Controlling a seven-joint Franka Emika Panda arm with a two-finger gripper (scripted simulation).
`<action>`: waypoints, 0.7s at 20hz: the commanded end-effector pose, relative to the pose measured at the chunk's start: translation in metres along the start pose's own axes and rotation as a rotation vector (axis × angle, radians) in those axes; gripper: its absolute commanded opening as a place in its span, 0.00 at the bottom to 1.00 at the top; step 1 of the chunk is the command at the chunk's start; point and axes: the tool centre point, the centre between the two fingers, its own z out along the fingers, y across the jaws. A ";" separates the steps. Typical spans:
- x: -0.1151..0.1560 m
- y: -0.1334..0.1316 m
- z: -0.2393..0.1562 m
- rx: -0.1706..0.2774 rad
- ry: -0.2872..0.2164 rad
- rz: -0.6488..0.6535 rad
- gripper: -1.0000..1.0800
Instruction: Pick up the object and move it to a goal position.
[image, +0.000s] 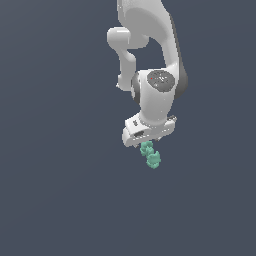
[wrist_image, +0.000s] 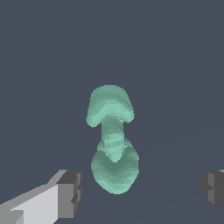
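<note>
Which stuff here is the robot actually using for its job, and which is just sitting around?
For the job:
- the teal lumpy object, the thing to pick up
- the gripper, open, a finger on each side of the object, not touching it

Just there:
- nothing else shows, only the plain dark grey floor

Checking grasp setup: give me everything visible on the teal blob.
The blob is a small matte teal-green lump, elongated: a broad cap-like end, a narrower ridged neck, a rounded bulb at the other end, all faceted. In the exterior view it lies on the dark grey floor just below the white end effector, its upper end partly hidden. In the wrist view it sits between the spread dark fingers, touching neither.
</note>
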 end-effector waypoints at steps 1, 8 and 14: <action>0.008 -0.008 0.001 0.003 0.003 -0.049 0.96; 0.017 -0.018 0.002 0.006 0.006 -0.102 0.96; 0.016 -0.018 0.011 0.006 0.006 -0.097 0.96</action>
